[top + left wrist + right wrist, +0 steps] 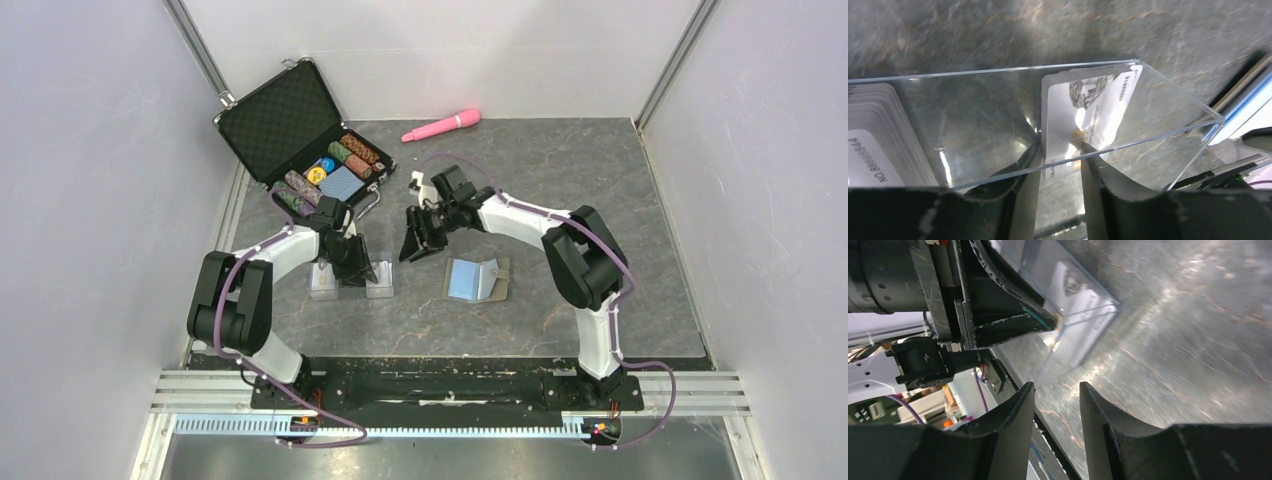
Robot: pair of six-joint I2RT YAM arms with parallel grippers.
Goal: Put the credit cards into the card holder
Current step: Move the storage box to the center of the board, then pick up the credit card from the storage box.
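A clear plastic box [322,283] left of centre holds the credit cards. A stack of them [873,145] fills its left end, and one card [1088,110] with a gold mark leans at its right end. My left gripper [352,268] reaches into the box. In its wrist view the gripper [1061,150] has its jaws apart, the left one at that card's edge and the right one over its face. The card holder [478,278] lies open on the table, blue lining up. My right gripper [412,248] hovers open and empty [1056,387] beside the box [1098,325].
An open black case [300,140] with poker chips and a blue deck stands at the back left. A pink wand [441,125] lies at the back. White walls close in three sides of the grey mat [600,190].
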